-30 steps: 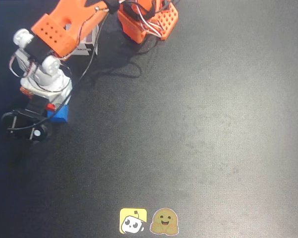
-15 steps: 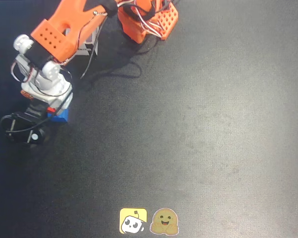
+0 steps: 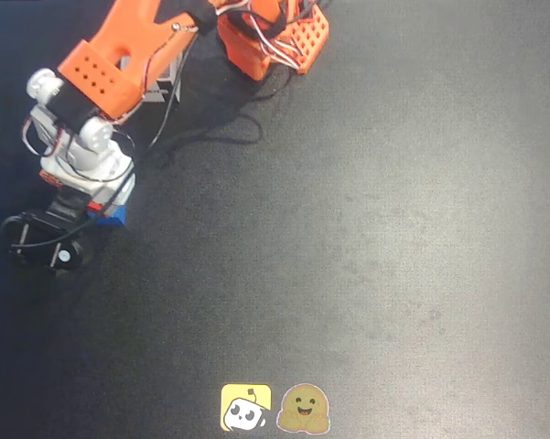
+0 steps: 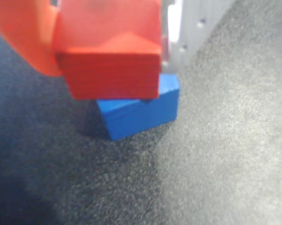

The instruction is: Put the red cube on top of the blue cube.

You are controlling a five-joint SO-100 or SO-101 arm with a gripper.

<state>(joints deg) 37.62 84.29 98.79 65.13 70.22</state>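
While the dark table (image 3: 366, 229) takes up basically the whole overhead view, all the action's crammed into the top-left corner. Orange arm (image 3: 105, 59) comes down from the orange base (image 3: 275, 37) at the top edge, w/ the white wrist section below it and a black motor/cam bit at the far left. Loose wires trail onto the table beside the base.

Gripper (image 4: 110, 28) is clamped on the red cube (image 4: 110, 56): in the wrist view an orange finger (image 4: 23, 37) presses its left side and a white finger (image 4: 190, 23) sits just right of it. Red cube fills the top of that view, pretty blurry tbh.

Blue cube (image 4: 141, 110) sits on the table right under the red one, rotated a bit so the edges don't line up. Red overlaps its top and looks to be touching or v close, can't tell for sure.

From overhead only a sliver of the blue cube (image 3: 114, 216) pokes out under the wrist, w/ a tiny bit of the red cube (image 3: 93, 206) next to it.

Two small stickers at the bottom edge: a yellow one (image 3: 245, 407) and a tan smiley one (image 3: 304, 409).
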